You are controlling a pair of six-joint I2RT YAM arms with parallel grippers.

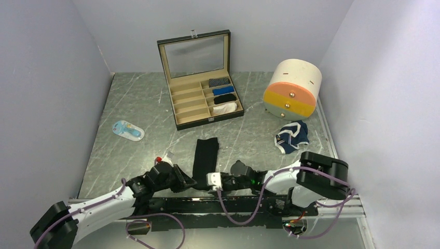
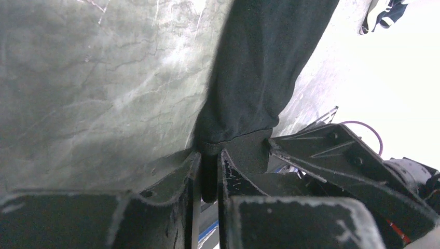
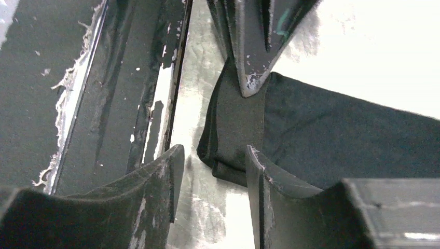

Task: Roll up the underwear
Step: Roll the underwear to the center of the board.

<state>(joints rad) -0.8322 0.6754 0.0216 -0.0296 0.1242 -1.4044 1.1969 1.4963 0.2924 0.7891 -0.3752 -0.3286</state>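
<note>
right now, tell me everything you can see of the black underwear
The black underwear is plain, soft-looking dark cloth folded into a long narrow strip. It lies flat on the table, running away from the arms. A thicker band crosses its near end. The left gripper pinches that end. The right gripper is open, with the near corner between its fingers.

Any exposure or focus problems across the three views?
Top external: even light, sharp throughout. Left wrist: right side blown out white beyond the black underwear. Right wrist: upper right clipped white too, with glare on the table beside the cloth.
</note>
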